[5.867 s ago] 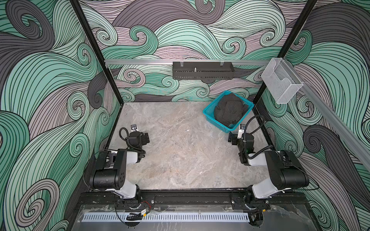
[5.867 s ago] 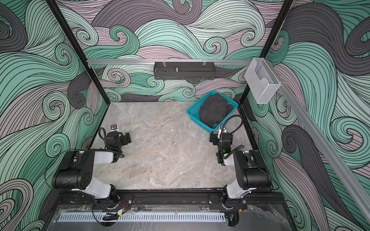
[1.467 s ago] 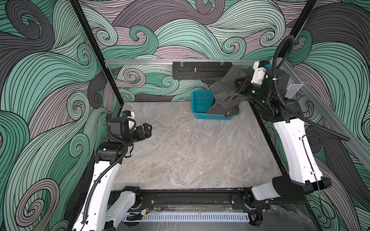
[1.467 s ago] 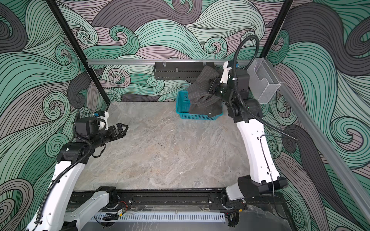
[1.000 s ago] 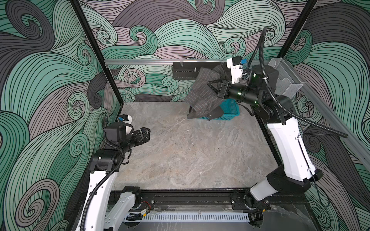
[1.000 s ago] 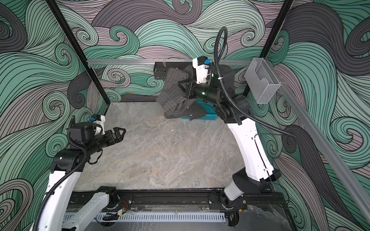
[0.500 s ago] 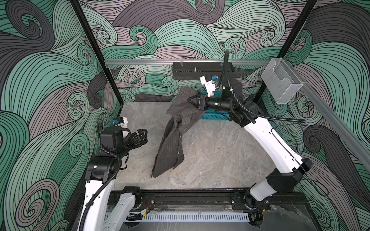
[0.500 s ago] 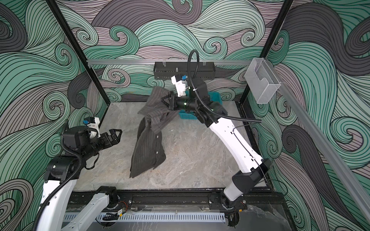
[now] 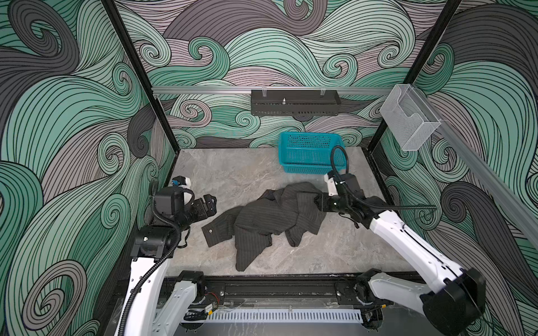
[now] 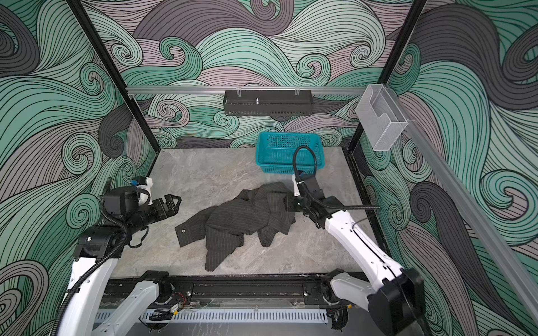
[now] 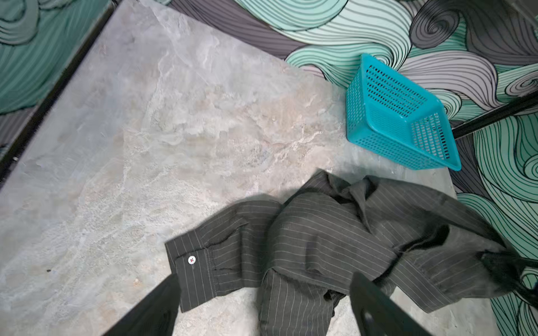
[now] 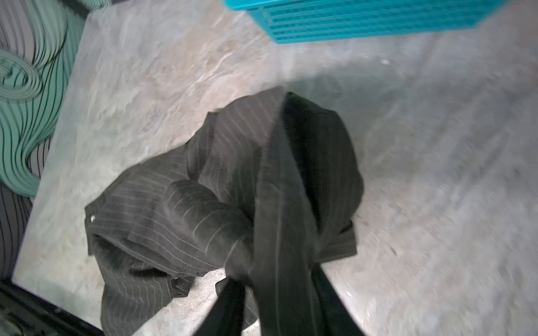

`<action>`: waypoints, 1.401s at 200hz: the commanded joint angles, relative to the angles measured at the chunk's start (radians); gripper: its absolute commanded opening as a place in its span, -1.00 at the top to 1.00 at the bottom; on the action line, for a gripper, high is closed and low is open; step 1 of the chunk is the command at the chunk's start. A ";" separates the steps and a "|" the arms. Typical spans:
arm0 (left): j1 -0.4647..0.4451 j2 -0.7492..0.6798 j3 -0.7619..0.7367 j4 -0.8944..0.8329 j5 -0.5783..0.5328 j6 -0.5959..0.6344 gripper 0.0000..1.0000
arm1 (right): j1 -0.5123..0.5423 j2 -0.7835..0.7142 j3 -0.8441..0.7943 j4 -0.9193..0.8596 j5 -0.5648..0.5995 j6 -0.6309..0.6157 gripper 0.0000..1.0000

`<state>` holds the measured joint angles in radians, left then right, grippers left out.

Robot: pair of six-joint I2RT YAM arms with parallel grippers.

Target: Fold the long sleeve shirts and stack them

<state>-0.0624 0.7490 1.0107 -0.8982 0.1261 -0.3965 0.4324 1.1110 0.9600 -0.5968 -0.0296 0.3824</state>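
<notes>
The shirt [image 9: 270, 215] against my right hand [image 9: 316, 202] is soft woven cloth, matt charcoal with thin pale pinstripes, creased and rumpled. The cuff nearest my left hand [image 10: 174, 202] carries a small glossy whitish button [image 11: 191, 259]. Under both hands the tabletop [image 9: 233, 171] looks like grey-beige marbled stone, smooth with a faint satin sheen. Just beyond my right hand the basket [image 9: 308, 157] is teal moulded plastic with perforated mesh walls, slightly shiny. My left hand's fingers look like matt black plastic. My right arm [image 9: 407, 244] and left arm [image 9: 145, 279] wear smooth, glossy white shells. Far beyond both hands hang a matt black perforated metal tray [image 9: 294, 104], a brushed aluminium rail [image 9: 203, 90] and a whitish-silver wire-mesh holder [image 9: 410, 122].
</notes>
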 commanded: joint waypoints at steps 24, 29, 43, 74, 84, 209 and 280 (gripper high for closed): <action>-0.004 0.002 -0.152 -0.007 0.081 -0.073 -0.80 | 0.067 -0.029 0.054 -0.155 0.144 -0.014 -0.66; -0.004 0.002 -0.167 -0.003 0.076 -0.080 -0.80 | 0.094 -0.020 0.070 -0.156 0.166 -0.018 -0.75; -0.009 0.011 -0.190 0.000 0.040 -0.098 -0.80 | 0.172 0.022 0.110 -0.128 0.202 -0.039 -0.82; -0.007 0.016 -0.173 -0.039 -0.101 -0.225 -0.83 | 0.391 0.233 0.184 0.053 0.212 -0.199 -0.82; -0.006 -0.005 -0.180 -0.033 -0.119 -0.258 -0.83 | 0.450 0.337 0.242 0.083 0.208 -0.268 -0.81; -0.004 -0.123 -0.153 -0.013 -0.179 -0.292 -0.83 | 0.614 1.040 0.771 0.061 0.110 -0.527 -0.98; -0.004 -0.114 -0.141 -0.009 -0.171 -0.273 -0.84 | 0.617 1.106 0.860 0.041 0.110 -0.548 -0.72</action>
<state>-0.0669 0.6308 0.8310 -0.8986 -0.0376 -0.6830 1.0481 2.1822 1.7622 -0.5358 0.0872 -0.1547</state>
